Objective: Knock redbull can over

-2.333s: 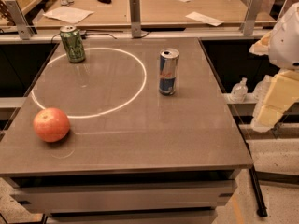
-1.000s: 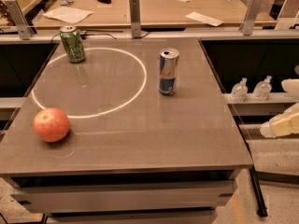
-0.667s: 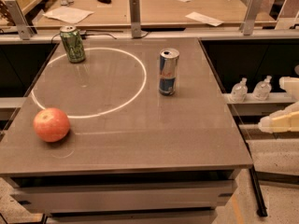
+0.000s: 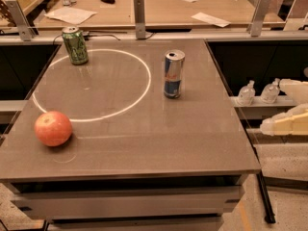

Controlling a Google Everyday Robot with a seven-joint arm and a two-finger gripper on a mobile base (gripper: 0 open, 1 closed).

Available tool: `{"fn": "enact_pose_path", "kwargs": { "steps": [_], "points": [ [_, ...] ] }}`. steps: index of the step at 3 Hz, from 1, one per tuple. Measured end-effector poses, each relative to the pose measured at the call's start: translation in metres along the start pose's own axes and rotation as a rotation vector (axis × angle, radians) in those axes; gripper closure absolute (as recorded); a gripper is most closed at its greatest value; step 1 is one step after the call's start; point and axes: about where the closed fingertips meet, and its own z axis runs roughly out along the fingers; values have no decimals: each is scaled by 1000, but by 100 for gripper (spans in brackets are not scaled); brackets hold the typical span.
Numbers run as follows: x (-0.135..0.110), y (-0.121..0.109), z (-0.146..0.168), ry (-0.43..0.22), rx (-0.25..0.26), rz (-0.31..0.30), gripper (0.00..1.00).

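Right of the redbull can [image 4: 173,74], open table [image 4: 202,143] runs to its edge, where the gripper [image 4: 284,123] hangs; the green can [image 4: 75,44] and apple [image 4: 53,128] stand well left.

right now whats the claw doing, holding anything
claw: open, holding nothing; it sits off the right edge of the table, well apart from the upright redbull can.

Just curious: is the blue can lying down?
No, the redbull can stands upright, the end effector far off to its right.
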Motion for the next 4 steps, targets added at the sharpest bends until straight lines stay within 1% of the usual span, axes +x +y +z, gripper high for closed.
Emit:
{"fn": "enact_pose_path", "kwargs": {
  "steps": [1, 2, 3, 4],
  "points": [
    [-1, 2, 2, 7, 9, -15, 0],
    [2, 4, 12, -30, 42, 2, 0],
    [-1, -7, 33, -85, 72, 6, 0],
    [-3, -19, 58, -165, 23, 4, 0]
  ]
}}
